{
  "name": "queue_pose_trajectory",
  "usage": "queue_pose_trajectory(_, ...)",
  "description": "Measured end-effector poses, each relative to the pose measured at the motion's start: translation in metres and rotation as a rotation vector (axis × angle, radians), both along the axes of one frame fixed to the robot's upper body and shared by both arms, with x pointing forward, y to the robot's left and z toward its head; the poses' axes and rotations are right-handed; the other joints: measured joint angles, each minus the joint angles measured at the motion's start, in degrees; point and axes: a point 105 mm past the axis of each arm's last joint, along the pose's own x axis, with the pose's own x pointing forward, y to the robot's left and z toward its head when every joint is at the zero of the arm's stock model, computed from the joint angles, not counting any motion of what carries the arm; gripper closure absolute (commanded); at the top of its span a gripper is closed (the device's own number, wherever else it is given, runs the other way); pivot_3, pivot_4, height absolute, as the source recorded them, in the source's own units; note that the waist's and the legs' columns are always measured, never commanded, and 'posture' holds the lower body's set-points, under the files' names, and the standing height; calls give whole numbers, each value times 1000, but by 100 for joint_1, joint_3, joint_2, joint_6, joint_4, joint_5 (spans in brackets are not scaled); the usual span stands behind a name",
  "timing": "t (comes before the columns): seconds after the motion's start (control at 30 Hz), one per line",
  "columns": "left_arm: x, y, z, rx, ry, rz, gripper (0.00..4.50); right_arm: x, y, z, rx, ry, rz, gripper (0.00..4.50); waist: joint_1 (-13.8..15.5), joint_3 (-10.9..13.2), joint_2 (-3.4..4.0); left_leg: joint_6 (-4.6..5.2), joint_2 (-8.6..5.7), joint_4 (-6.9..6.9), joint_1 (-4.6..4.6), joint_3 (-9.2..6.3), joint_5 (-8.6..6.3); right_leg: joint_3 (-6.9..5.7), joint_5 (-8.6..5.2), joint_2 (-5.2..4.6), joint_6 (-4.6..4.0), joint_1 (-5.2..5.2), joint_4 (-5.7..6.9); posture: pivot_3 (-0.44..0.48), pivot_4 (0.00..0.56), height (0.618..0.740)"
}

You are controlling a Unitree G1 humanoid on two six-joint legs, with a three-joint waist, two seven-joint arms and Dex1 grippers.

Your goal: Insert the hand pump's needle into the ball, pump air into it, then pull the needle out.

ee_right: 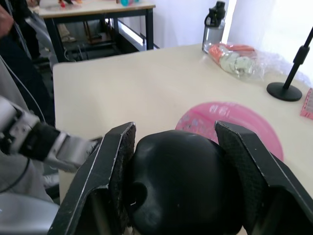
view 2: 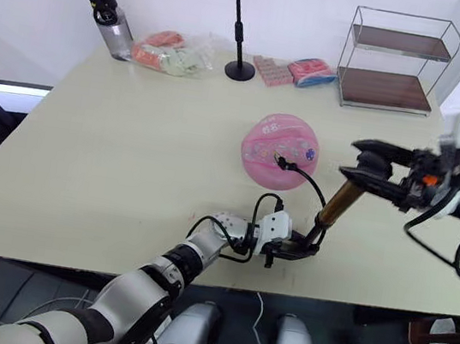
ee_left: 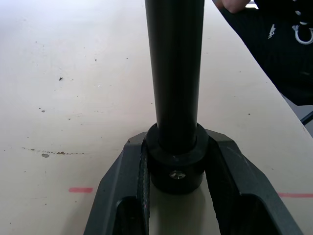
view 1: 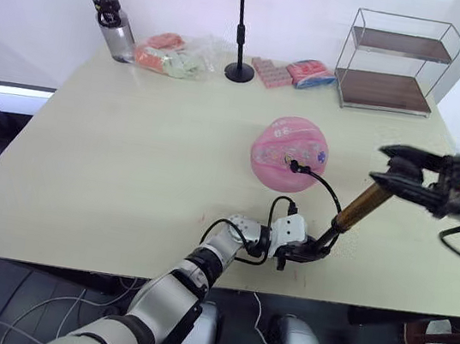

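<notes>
Done: thin needle (view 1: 293, 164) sits in round pink rubber ball (view 1: 289, 152) | Now: left gripper (view 1: 309, 251) jaws clamp shiny gold hand pump (view 1: 354, 211) base on desk (view 1: 127, 165); right gripper (view 1: 393, 172) jaws clamp its black handle | Left: pumping air, pulling needle out

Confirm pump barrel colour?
Shiny bronze-gold barrel, black at both ends; clearest in the left eye view.

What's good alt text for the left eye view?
A robot works a hand pump tilted over a beige table: the left gripper clamps its lower end, the right gripper its top handle. A thin black hose loops to a pink ball nearby.
</notes>
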Motion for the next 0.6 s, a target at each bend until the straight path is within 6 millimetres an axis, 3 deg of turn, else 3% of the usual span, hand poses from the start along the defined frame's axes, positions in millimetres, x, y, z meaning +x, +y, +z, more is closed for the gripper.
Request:
queue_pose_trajectory(0.1, 0, 1, -2, 6, 3, 6, 3404, 1, 10, -31, -30, 1, 26, 2400, -3, -11, -12, 0, 6, 0, 18, -3, 0, -3, -1, 2, -1, 15, 1, 0, 150, 740)
queue_pose_trajectory(0.37, 0, 1, -3, 8, 7, 11, 3404, 9, 17, -84, -52, 49, 22, 2400, -1, -16, -21, -1, 14, -11, 55, -5, -1, 0, -9, 2, -14, 48, 1, 0, 150, 740)
queue_pose_trajectory(0.6, -1, 1, -4, 6, 9, 15, 3404, 10, 17, -81, -37, 33, 17, 2400, 1, -20, -16, -2, 17, -11, 59, -6, -1, 2, -11, 1, -17, 54, 1, 0, 150, 740)
